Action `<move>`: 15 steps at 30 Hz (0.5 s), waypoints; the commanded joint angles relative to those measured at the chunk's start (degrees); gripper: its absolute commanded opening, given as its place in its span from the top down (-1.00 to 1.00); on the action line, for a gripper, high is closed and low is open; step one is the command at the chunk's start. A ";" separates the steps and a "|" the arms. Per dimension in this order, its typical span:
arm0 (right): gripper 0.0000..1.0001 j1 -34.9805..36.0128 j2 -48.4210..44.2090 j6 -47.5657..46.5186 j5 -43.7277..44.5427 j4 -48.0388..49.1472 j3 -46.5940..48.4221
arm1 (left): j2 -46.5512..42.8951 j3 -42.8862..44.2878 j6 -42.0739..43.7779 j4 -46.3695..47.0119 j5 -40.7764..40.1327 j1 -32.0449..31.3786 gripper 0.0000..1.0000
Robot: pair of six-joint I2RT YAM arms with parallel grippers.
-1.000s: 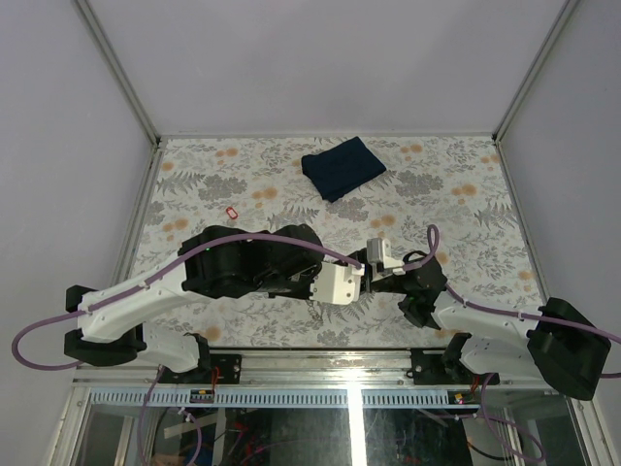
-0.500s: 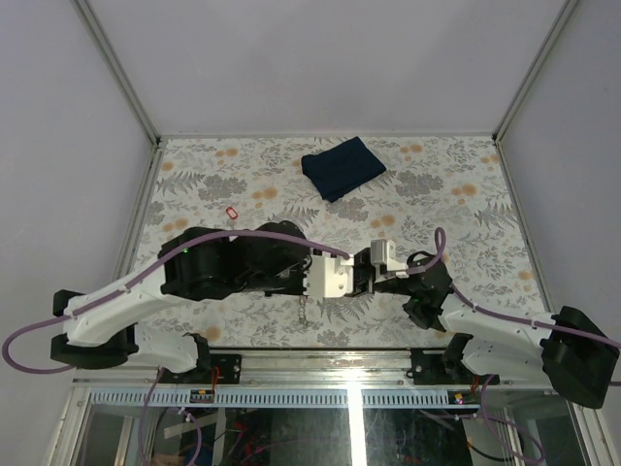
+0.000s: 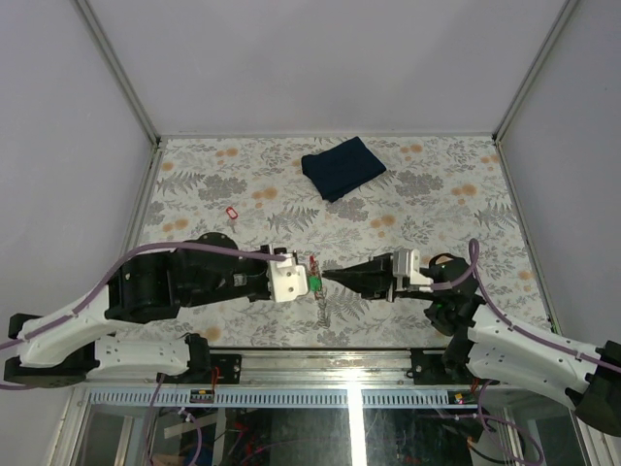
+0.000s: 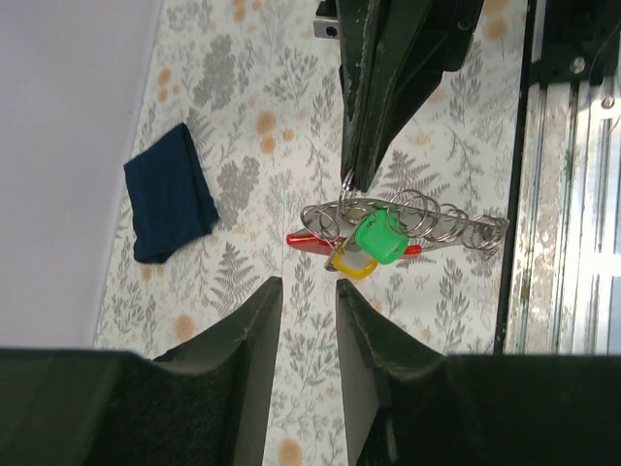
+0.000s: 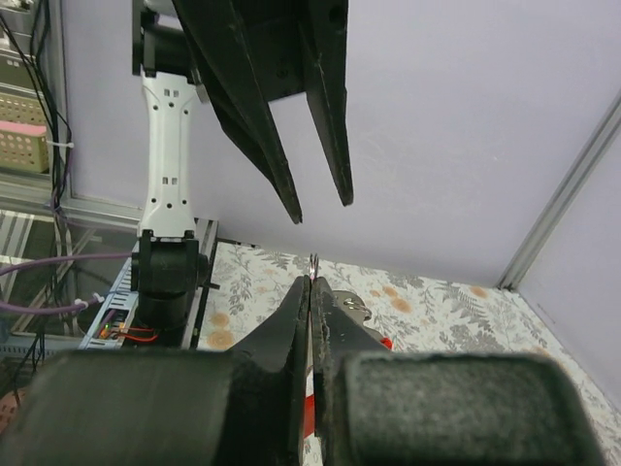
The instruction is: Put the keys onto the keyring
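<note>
The keyring point(image 3: 321, 307) is held high between the two arms over the near part of the table point(image 3: 456, 194). In the top view it runs from the meeting fingertips toward the near edge. The right gripper point(image 3: 328, 276) reaches in from the right with its fingers pressed together at the ring's top. The left gripper point(image 3: 307, 283) faces it from the other side, just beside the green-headed key point(image 3: 316, 283). From here I cannot tell whether the ring's lower end rests on the table or hangs free.

The left wrist view shows why the ring is held out like this. The right gripper's tips are clamped on the thin wire, so the silvery loops, the red tag point(image 4: 303, 240) and both keys are presented to the opposite arm. The green-headed key and the yellow-headed key point(image 4: 351, 262) lie against the loops, the yellow one just under the green. The left fingers point(image 4: 254, 325) stand a little apart, short of the bunch, touching nothing. A dark blue cloth point(image 4: 170, 194) lies well apart at the far side.

In the right wrist view the right fingers are closed flat together, with wire and a sliver of red showing past their tips. The left gripper's two fingers hang above them, spread and empty.
</note>
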 commanded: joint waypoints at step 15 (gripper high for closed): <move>1.00 0.32 -2.02 5.11 3.86 15.56 4.12 | -13.92 -25.96 -7.68 49.17 9.07 -0.20 0.51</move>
